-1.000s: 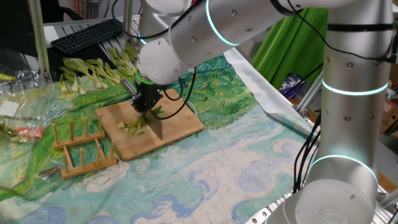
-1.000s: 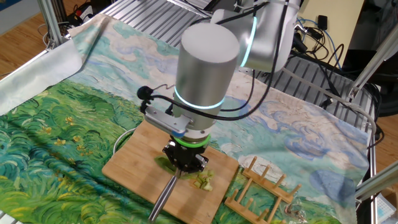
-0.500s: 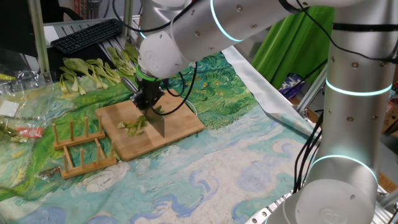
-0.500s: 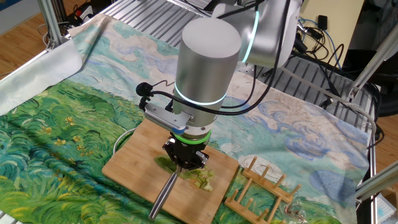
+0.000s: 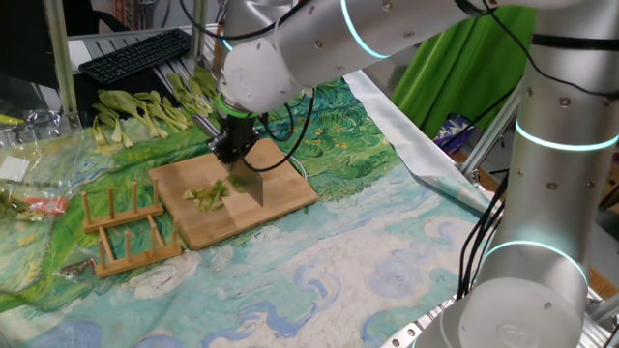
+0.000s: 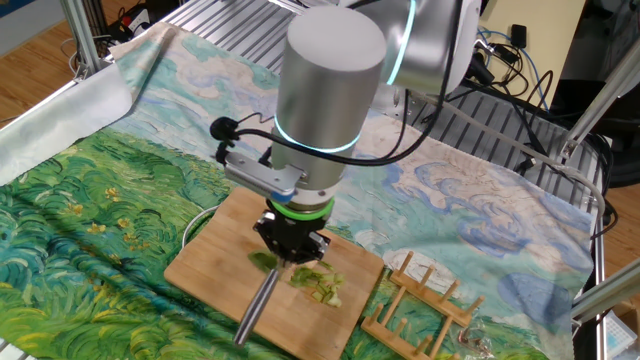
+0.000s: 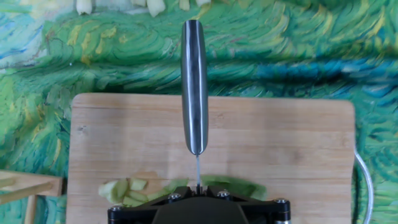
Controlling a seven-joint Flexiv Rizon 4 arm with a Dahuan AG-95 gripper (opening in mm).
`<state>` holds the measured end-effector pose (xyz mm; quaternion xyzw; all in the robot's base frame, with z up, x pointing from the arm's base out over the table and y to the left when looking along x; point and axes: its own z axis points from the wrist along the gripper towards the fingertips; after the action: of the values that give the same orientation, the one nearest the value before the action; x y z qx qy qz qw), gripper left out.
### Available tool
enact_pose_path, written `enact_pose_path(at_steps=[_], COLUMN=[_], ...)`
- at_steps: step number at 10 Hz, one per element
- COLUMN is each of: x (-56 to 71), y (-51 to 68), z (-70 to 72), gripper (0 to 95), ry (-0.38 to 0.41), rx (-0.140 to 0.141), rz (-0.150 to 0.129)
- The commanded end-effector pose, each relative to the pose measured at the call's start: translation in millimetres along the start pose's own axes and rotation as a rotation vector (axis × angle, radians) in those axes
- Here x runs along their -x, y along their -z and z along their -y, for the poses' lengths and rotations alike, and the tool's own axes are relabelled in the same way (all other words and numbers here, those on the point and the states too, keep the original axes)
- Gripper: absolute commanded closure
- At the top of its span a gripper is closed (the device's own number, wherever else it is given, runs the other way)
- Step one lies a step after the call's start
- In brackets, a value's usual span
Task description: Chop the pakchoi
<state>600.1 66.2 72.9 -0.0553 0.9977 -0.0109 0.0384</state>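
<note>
We are seeing a glossy metal knife handle (image 7: 194,87) catching light over a matt, smooth wooden cutting board (image 7: 280,143), lying on painted-print cloth (image 5: 358,242), beside a wooden rack (image 5: 121,227).

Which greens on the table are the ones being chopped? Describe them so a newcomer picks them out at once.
Find the wooden cutting board on the painted tablecloth. The pakchoi is the small heap of pale green cut pieces on it, right beside the knife under the gripper. The whole pakchoi stalks lie uncut off the board, near the keyboard.
</note>
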Motion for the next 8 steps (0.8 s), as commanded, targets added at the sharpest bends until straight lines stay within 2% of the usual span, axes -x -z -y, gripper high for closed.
enact_pose_path(at_steps=[1,5,8], x=[-0.1,-2.1,-1.9], y=[-0.4,-3.4,-4.9], z=[11.8,20.7,21.1], gripper=[95.0,95.0,95.0], ry=[0.022,0.033,0.033], rx=[0.002,0.001,0.002], rz=[0.005,0.011,0.011])
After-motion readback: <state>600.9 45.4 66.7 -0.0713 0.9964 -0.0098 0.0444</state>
